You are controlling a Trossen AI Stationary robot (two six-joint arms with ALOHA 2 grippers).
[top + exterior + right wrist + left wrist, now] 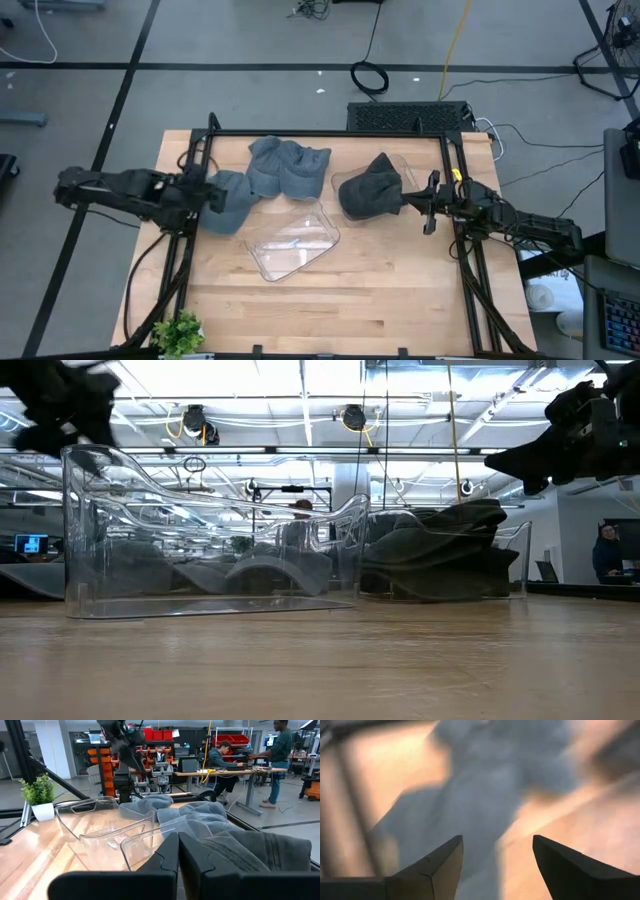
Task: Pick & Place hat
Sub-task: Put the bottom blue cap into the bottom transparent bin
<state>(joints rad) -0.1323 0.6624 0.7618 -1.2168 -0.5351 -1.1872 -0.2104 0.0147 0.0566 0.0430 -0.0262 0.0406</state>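
— Lying where, the hats?

— Four show from above. A dark hat [372,187] sits in the clear bin [403,166] at the table's right side. Two blue-grey hats lie side by side on the wood [380,290] near the middle back. A fourth, grey-blue hat [229,200] lies just left of them, under the tip of the left arm.

— And the grippers relative to them?

— The left gripper [496,865] hangs over the grey-blue hat with its fingers spread apart; the cloth fills only the left part of the gap between them in the wrist view, blurred. Whether the fingers touch the cloth cannot be told. The right gripper [430,203] is just right of the dark hat, at the bin's edge; its fingers are pressed together, holding nothing, with the dark cloth just beside them.

— Anything else on the table?

— A second clear bin [293,242], nothing inside, stands near the middle front, between the arms. A small potted plant [180,333] stands at the front left corner. People [277,760] work at desks in the room beyond.
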